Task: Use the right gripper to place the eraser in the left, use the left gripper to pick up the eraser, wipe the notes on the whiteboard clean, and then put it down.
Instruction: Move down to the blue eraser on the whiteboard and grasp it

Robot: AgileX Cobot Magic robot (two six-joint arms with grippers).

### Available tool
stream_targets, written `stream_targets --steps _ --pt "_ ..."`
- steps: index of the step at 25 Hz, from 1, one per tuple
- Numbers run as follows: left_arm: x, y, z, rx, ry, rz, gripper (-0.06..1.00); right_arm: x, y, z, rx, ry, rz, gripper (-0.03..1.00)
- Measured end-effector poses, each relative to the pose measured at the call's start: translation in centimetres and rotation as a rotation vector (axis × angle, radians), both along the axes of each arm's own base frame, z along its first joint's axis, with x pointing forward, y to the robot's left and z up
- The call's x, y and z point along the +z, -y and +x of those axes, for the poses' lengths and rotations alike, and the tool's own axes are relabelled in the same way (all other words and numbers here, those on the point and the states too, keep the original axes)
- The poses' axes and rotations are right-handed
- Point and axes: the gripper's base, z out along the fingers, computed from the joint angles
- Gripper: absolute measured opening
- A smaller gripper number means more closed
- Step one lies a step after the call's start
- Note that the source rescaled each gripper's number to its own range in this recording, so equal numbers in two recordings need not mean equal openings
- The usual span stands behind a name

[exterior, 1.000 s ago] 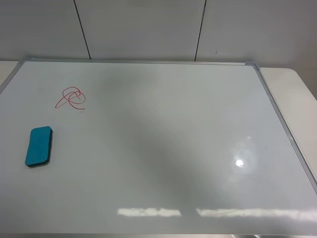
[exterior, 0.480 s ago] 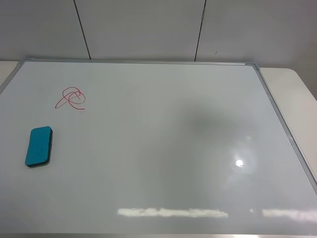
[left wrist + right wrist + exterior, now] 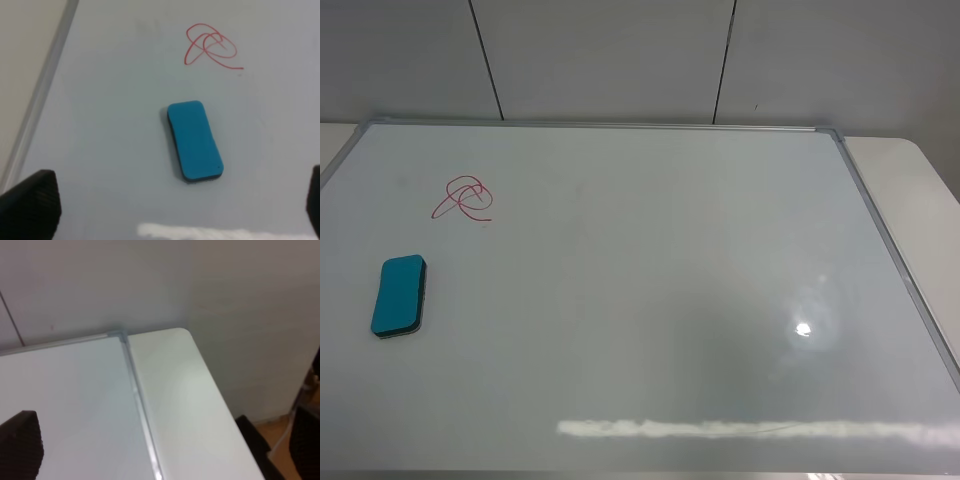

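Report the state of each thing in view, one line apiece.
whiteboard: lying flat, marked only by the notes.
notes: red scribble whole, not wiped.
eraser: lying flat on the whiteboard, teal side up, not gripped, apart from the notes.
left gripper: jaws open, empty, facing the eraser.
right gripper: jaws open, empty, over the whiteboard's corner.

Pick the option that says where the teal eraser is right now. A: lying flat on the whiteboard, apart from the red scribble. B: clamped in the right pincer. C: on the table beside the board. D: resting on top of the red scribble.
A: the eraser lies flat on the whiteboard, apart from the red scribble, with no pincer touching it.
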Motion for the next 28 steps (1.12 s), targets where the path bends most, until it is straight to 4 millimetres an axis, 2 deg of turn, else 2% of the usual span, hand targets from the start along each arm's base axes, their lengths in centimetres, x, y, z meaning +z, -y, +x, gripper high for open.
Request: stream_targets --steps 5,8,11,17,23,28 --pt "0.0 0.0 0.0 0.0 0.0 0.0 1.0 -3.2 -1.2 -2.5 0.082 0.004 0.047 0.99" --pt "0.0 0.0 0.0 0.0 0.0 0.0 1.0 -5.7 -1.5 -3.1 0.116 -0.023 0.035 0.99" --pt "0.0 0.0 0.0 0.0 0.0 0.0 1.0 -7.4 -1.5 -2.6 0.124 -0.108 0.039 0.99" --pt "0.0 0.0 0.0 0.0 0.0 0.0 1.0 -8.4 -1.5 -2.0 0.142 -0.14 0.028 0.99" --pt "0.0 0.0 0.0 0.0 0.0 0.0 1.0 -10.8 -0.9 -0.5 0.155 -0.207 -0.014 0.99" --pt "0.0 0.0 0.0 0.0 0.0 0.0 1.0 -10.9 -0.8 -0.4 0.162 -0.201 -0.02 0.99"
